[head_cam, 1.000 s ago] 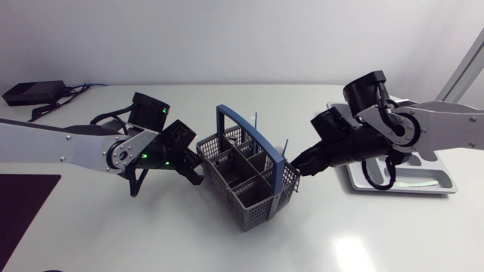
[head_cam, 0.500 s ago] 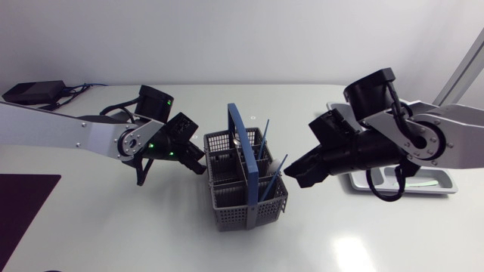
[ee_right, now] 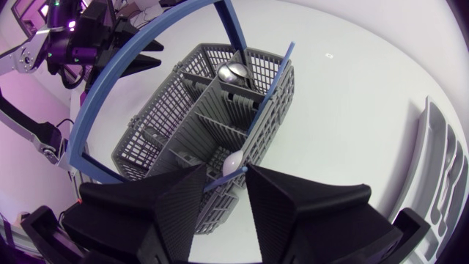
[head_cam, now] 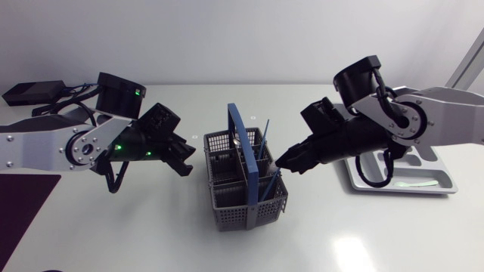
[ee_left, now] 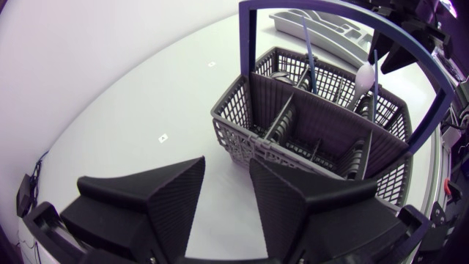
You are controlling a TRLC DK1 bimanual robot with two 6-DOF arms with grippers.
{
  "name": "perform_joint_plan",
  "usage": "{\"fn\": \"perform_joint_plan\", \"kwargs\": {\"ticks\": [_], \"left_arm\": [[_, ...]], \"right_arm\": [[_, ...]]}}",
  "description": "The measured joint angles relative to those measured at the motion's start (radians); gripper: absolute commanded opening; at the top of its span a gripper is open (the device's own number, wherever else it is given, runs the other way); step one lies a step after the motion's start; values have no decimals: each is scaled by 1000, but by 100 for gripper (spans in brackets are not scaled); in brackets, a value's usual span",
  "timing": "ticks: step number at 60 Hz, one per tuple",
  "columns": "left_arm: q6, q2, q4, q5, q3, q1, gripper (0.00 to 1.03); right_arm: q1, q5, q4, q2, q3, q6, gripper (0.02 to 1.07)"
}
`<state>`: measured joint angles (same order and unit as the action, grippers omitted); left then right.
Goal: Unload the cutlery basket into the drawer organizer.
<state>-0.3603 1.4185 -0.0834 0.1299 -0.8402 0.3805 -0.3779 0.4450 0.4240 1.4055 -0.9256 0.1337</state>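
So here's the setup: the basket [head_cam: 227,205] sits upright about mid-tabletop, its blue handle [head_cam: 240,140] arching over the top from far to near. There's still cutlery in it. A blue stick [head_cam: 265,142] stands in a far-right cell, a second blue utensil [head_cam: 271,183] leans out toward the right from a nearer cell, and the right wrist view also shows a silver spoon [ee_right: 234,72] down in a far compartment. The left arm [head_cam: 68,145] comes in low from the left. Its jaws are apart with nothing between them, aimed at the basket's left wall, close but not touching. The right arm [head_cam: 423,128] reaches in from the right with its jaws right up at the basket's right rim. They're spread too, and the pale end of that leaning utensil pokes into the gap between them. I honestly can't tell if either finger touches it, but it's not pinched from both sides. The organizer [head_cam: 435,183] lies on the right side of the tabletop, partly hidden behind the right arm and well apart from the basket. A black box [head_cam: 30,92] sits at the far left, and a dark mat [head_cam: 23,208] at the near left.
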Motion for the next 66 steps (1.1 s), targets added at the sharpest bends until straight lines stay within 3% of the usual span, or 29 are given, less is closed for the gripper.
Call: {"fn": "perform_joint_plan", "kwargs": {"ticks": [5,14,20,42,46,49,52,57,66], "left_arm": [[0,-18,-10,0,5,0,46],[0,-38,-17,0,10,4,46],[0,-38,-17,0,11,16,46],[0,-52,-21,0,16,43,46],[0,-53,-22,0,23,44,46],[0,-53,-24,0,26,47,46],[1,-54,-25,0,28,48,46],[1,-56,-24,0,28,48,46],[1,-57,-24,0,28,57,46]], "right_arm": [[0,3,16,15,-11,-3,29],[-3,8,32,26,-15,-4,29],[-16,8,42,31,-15,-4,20],[-66,7,43,95,-43,-3,21],[-66,7,43,102,-47,-4,32],[-67,6,42,107,-50,-4,33],[-68,3,40,112,-51,-3,30],[-73,-1,40,121,-60,-4,17],[-92,-4,36,132,-70,-8,12]]}}
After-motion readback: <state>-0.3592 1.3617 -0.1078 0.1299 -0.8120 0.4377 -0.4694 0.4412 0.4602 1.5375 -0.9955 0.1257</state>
